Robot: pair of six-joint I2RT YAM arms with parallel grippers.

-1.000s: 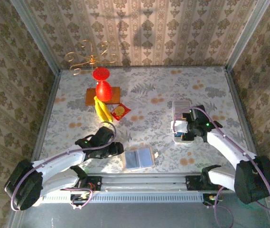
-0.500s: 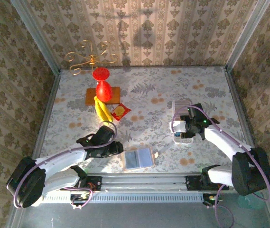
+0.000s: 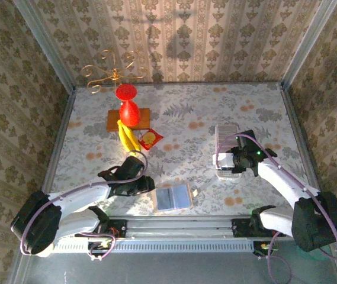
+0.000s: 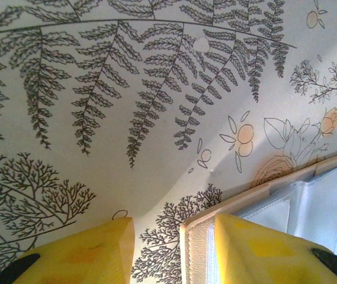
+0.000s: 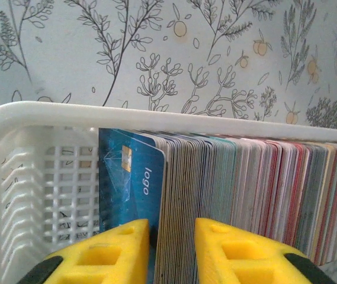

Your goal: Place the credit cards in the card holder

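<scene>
While right fingers [image 5: 227,251] straddle credit cards [image 5: 215,195], tray [image 5: 50,115] packed

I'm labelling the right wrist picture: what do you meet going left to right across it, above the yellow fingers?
White tray's mesh end wall → blue card standing on edge → packed row of upright cards, their edges pale, then reddish, then tan.

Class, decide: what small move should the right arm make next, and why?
Probably close the right gripper's fingers on the front blue credit card: they straddle its edge in the white basket, not clearly pinching yet, and the card holder lies open.
</scene>
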